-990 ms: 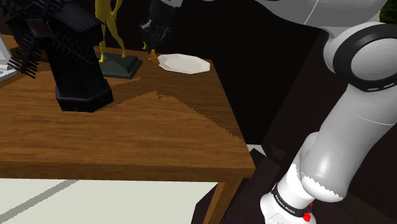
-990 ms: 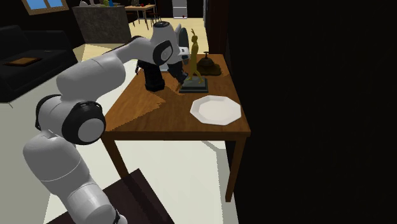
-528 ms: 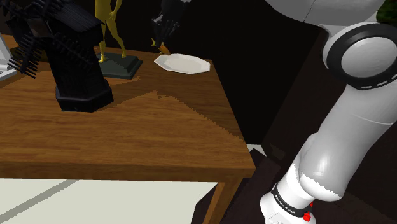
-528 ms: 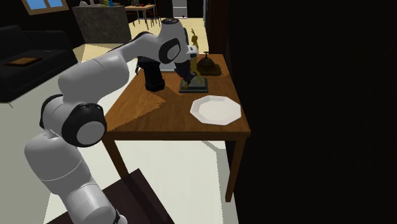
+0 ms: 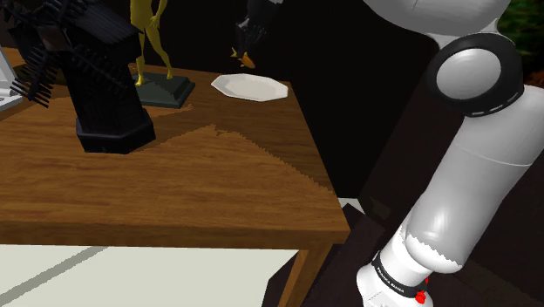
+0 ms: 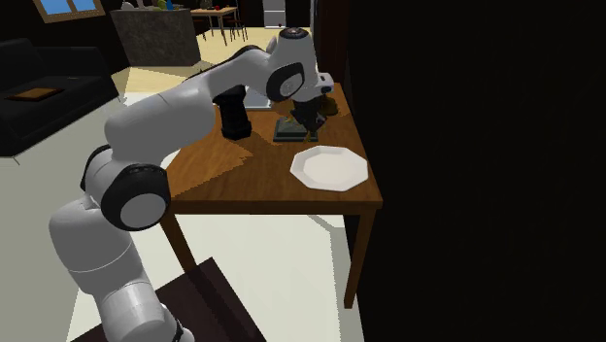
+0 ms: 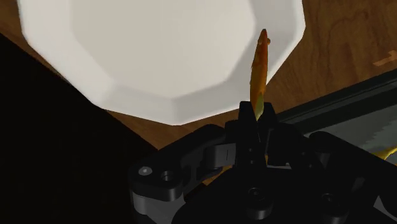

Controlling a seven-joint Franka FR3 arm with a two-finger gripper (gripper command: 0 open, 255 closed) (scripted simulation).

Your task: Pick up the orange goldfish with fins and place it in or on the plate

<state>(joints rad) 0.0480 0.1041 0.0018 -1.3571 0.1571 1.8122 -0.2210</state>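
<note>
**Step in hand: carrying the goldfish over the plate, judged close to release.**

In the shoulder view, the gripper (image 5: 246,55) was seen at the upper centre of the frame. It hung just above the left rim of the white plate (image 5: 250,86) and was clear of it. The fingers (image 7: 245,121) were closed to a narrow gap on one end of the orange goldfish (image 7: 259,70). The rest of its body projected past the fingertips toward the plate (image 7: 127,51). The wrist view showed the fish lined up over the plate's rim, on the side nearest the dark statue base (image 7: 343,108).

For a good placement, it was judged that:
- The gripper should be carried further toward the shoulder view's right, until the fish stood over the plate's flat middle.
- It should then be lowered close to the plate before the fingers were opened.
- A release over the rim was considered likely to tip the fish onto the wood.
- The statue base just beside the plate should be kept clear.

**Surface.** The brown wooden table (image 5: 218,183) carried, from left to right in the shoulder view, a black slatted object (image 5: 105,78), a gold figurine (image 5: 148,35) and the plate.

**Room.** In the second exterior view, a black sofa (image 6: 39,83) was seen at the left and a stone-faced counter (image 6: 155,34) at the upper left. A black area filled the right.
</note>
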